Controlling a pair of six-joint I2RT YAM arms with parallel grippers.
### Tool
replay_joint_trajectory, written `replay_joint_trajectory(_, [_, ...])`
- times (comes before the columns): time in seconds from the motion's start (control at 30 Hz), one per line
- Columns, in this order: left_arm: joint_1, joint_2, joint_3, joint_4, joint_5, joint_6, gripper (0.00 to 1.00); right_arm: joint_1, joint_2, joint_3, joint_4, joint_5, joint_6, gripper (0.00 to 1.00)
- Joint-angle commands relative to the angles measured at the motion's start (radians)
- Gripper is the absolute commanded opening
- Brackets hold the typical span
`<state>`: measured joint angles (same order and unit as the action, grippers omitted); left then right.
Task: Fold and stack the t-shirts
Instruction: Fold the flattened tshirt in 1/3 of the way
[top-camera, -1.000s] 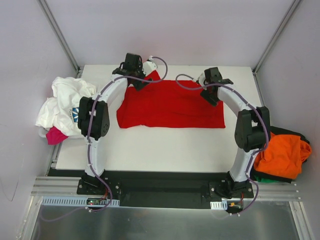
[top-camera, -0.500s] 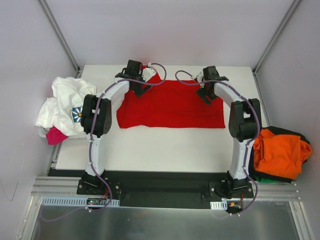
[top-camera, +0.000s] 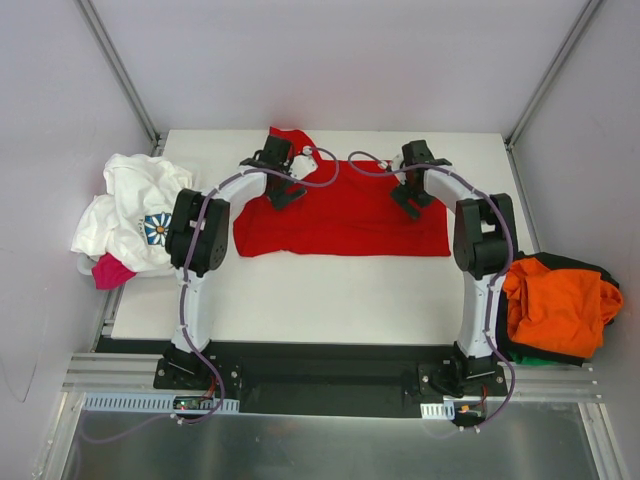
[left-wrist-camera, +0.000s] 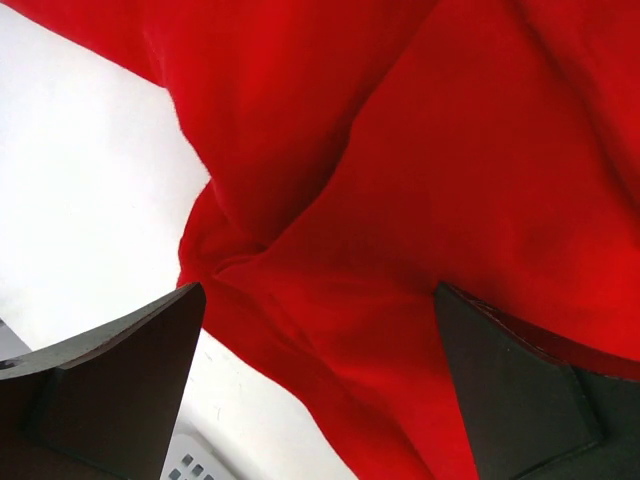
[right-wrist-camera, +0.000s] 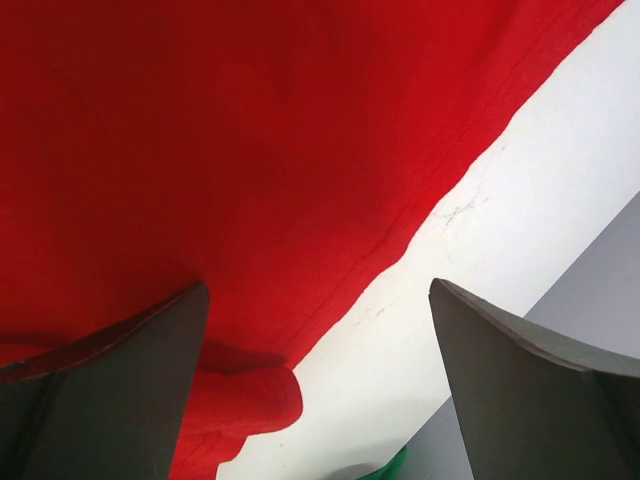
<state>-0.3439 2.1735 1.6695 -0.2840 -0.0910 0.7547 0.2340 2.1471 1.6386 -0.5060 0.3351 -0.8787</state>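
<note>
Red t-shirt spread flat on the far half of the white table, with rumpled cloth at its far left corner. The left gripper and right gripper hover over its far part, jaws wide apart and holding nothing. A white printed t-shirt is heaped at the left and an orange t-shirt at the right.

A white tabletop spreads under the left pincer and the right pincer and runs on nearer than both. Beyond them rises a pale lilac-grey back wall. Side walls stand outward of each. Aluminium posts slant up at the far corners. Well nearer than the pincers lie a black base plate, an aluminium rail and a brushed metal sheet. The light is even and soft.
</note>
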Motion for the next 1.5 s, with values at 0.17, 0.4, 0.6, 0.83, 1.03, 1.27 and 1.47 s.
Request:
replay_joint_trajectory(0.17, [-0.014, 0.002, -0.05, 0.002, -0.082, 0.064, 0.99, 0.019, 0.023, 0.004, 0.003, 0.064, -0.057, 0.96])
replay_joint_trajectory(0.4, [-0.017, -0.056, -0.151, 0.011, -0.093, 0.071, 0.99, 0.041, -0.071, -0.115, 0.024, 0.076, -0.078, 0.96])
replay_joint_trajectory(0.6, [-0.03, -0.122, -0.244, 0.028, -0.096, 0.066, 0.99, 0.074, -0.18, -0.272, 0.067, 0.104, -0.098, 0.96])
replay_joint_trajectory(0.83, [-0.067, -0.222, -0.387, 0.042, -0.124, 0.051, 0.99, 0.096, -0.302, -0.425, 0.076, 0.102, -0.08, 0.96])
replay_joint_trajectory(1.03, [-0.09, -0.323, -0.517, 0.045, -0.13, 0.041, 0.99, 0.125, -0.388, -0.493, 0.052, 0.099, -0.054, 0.96])
replay_joint_trajectory(1.27, [-0.101, -0.376, -0.588, 0.058, -0.128, 0.029, 0.99, 0.185, -0.446, -0.556, 0.029, 0.096, -0.019, 0.96])
replay_joint_trajectory(1.47, [-0.113, -0.369, -0.567, 0.069, -0.145, 0.032, 0.99, 0.208, -0.454, -0.545, 0.058, 0.136, -0.026, 0.96])
